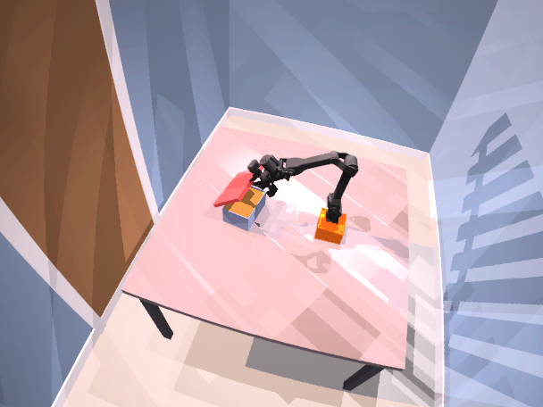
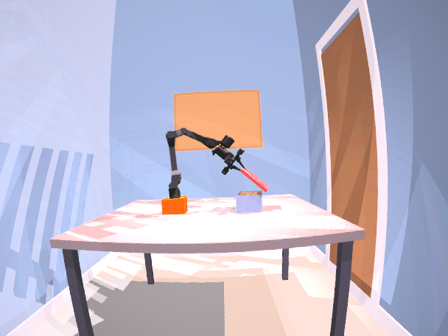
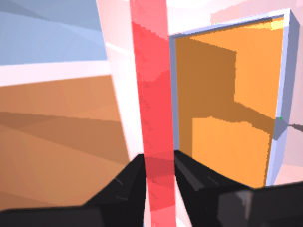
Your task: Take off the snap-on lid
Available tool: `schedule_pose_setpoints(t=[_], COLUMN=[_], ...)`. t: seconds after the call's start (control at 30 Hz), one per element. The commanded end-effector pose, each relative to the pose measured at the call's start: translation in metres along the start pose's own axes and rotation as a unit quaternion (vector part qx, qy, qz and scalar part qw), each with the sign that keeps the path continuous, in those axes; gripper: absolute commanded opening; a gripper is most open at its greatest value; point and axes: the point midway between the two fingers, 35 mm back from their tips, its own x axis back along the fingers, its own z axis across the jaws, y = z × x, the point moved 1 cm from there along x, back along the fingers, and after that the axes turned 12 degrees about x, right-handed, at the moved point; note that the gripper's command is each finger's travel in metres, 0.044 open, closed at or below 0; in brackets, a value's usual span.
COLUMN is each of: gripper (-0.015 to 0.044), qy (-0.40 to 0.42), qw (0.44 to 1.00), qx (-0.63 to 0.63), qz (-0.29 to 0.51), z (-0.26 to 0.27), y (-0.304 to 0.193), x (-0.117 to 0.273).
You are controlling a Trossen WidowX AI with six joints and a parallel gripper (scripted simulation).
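The red lid (image 1: 234, 189) (image 2: 255, 180) (image 3: 155, 100) is tilted steeply above the box, its far edge low and its near edge high in the fingers. My gripper (image 2: 242, 169) (image 3: 158, 158) is shut on the lid's near edge; in the top view the fingertips are hard to make out. The blue-grey storage box (image 1: 238, 220) (image 2: 249, 203) (image 3: 173, 90) stands upright on the table, open on top, with its orange inside showing. In the exterior view the lid's low edge is just above the box's right rim; I cannot tell whether they touch.
The table (image 1: 214, 268) (image 2: 206, 236) bears the box and the orange base block (image 1: 329, 233) (image 2: 174, 205) of the arm. The table's left edge in the top view runs beyond the lid, with a brown door (image 1: 76, 134) (image 2: 350, 147) past it.
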Motion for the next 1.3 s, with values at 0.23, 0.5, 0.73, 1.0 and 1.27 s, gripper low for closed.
schedule_pose_setpoints(t=[0.23,0.5,0.73,1.0,1.27], gripper=[0.0000,0.0000,0.0000,0.0000,0.0000], qy=[0.010,0.010,0.010,0.009,0.009], qw=[1.000,1.000,1.000,1.000,1.000], qx=[0.001,0.001,0.002,0.002,0.003], qz=[0.002,0.001,0.001,0.000,0.000], z=[0.003,-0.006,-0.010,-0.014,-0.019], y=[0.002,0.018,0.032,0.047,0.063], x=[0.002,0.001,0.003,0.004,0.005])
